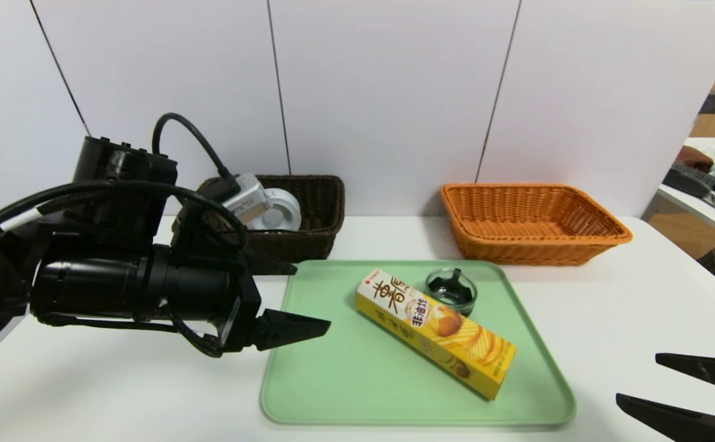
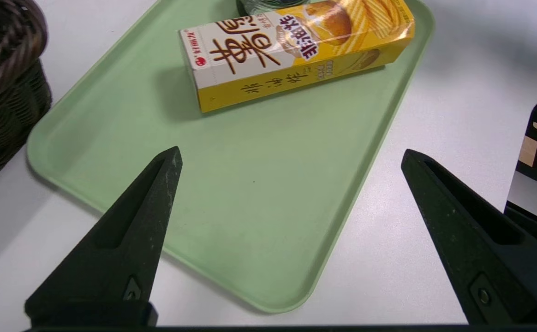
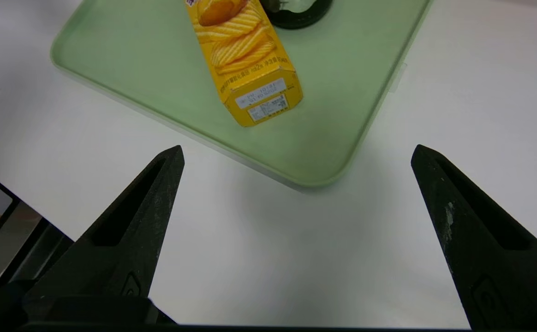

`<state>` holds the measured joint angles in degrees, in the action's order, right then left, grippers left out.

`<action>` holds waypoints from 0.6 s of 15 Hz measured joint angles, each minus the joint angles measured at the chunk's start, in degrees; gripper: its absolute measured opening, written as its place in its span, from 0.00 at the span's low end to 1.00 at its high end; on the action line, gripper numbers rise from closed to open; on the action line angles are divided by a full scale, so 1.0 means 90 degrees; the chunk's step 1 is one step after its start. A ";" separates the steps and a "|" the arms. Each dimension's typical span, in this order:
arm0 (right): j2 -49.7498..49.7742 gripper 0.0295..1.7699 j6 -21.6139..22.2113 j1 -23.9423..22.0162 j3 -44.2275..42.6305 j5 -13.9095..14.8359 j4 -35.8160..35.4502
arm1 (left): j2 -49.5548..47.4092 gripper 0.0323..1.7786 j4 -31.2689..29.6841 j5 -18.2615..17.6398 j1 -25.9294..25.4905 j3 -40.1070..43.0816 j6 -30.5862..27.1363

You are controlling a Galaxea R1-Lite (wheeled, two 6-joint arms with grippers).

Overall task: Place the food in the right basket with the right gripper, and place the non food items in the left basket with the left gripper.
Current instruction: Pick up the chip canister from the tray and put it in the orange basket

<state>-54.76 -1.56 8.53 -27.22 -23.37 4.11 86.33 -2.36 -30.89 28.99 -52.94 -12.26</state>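
My right hand (image 1: pixel 683 393) is empty, fingers spread wide, hovering over the table at the tray's near right corner — the snack box (image 1: pixel 436 331) lies ahead and to its left, long axis diagonal with the yellow end toward this hand, so right looks nearer that end. Left hand (image 1: pixel 290 294) is also wide and empty at the tray's (image 1: pixel 308 393) left edge; glass dish (image 1: pixel 451 290) sits just behind the box. Dark basket (image 1: pixel 314 215) already holds the tape roll (image 1: pixel 277 210) — orange basket (image 1: pixel 529 224) has nothing in it.

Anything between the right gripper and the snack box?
Nothing: right wrist view shows only bare white table and green tray between the right gripper and snack box.
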 joint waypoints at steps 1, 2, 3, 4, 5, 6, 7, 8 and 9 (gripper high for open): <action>-0.0154 0.96 -0.0009 0.0001 -0.0095 -0.0107 -0.0046 | 0.0003 0.95 -0.0177 -0.0004 0.0098 0.0137 -0.0018; -0.0320 0.96 -0.0014 0.0016 -0.0191 -0.0192 -0.0060 | 0.0020 0.95 -0.0349 -0.0007 0.0190 0.0248 -0.0042; -0.0466 0.96 -0.0024 0.0053 -0.0271 -0.0230 -0.0070 | 0.0049 0.95 -0.0462 -0.0015 0.0236 0.0303 -0.0046; -0.0635 0.96 -0.0028 0.0148 -0.0371 -0.0253 -0.0070 | 0.0088 0.95 -0.0563 -0.0028 0.0294 0.0336 -0.0049; -0.0791 0.96 -0.0028 0.0264 -0.0469 -0.0255 -0.0070 | 0.0118 0.95 -0.0603 -0.0028 0.0349 0.0349 -0.0049; -0.0941 0.96 -0.0028 0.0396 -0.0577 -0.0248 -0.0070 | 0.0146 0.95 -0.0612 -0.0034 0.0390 0.0358 -0.0054; -0.1107 0.96 -0.0031 0.0540 -0.0699 -0.0214 -0.0068 | 0.0165 0.95 -0.0619 -0.0034 0.0408 0.0362 -0.0056; -0.1262 0.96 -0.0028 0.0665 -0.0834 -0.0196 -0.0062 | 0.0177 0.95 -0.0616 -0.0034 0.0420 0.0364 -0.0056; -0.1418 0.96 -0.0028 0.0782 -0.0978 -0.0190 -0.0050 | 0.0186 0.95 -0.0619 -0.0031 0.0427 0.0364 -0.0054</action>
<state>-67.52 -1.82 15.57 -36.02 -25.08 3.66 88.00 -7.94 -31.17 32.83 -49.66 -12.75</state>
